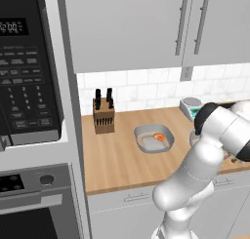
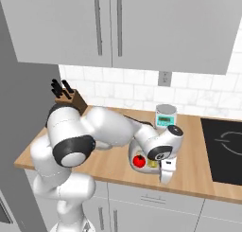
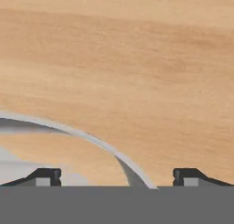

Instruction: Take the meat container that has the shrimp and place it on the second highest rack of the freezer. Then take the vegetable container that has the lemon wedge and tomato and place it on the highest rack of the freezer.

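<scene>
The counter carries both trays. The meat container, shrimp inside, sits right of the knife block, untouched. The pincer, spread wide, hovers over the vegetable container rim. The first step looks pending; next it should grip the vegetable tray.

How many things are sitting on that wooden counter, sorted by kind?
Grey trays: 2, one with a shrimp, one with a tomato and a lemon wedge
Knife block: 1
Kitchen scale: 1
Total: 4 things on the counter, plus 3 foods in the trays.
</scene>
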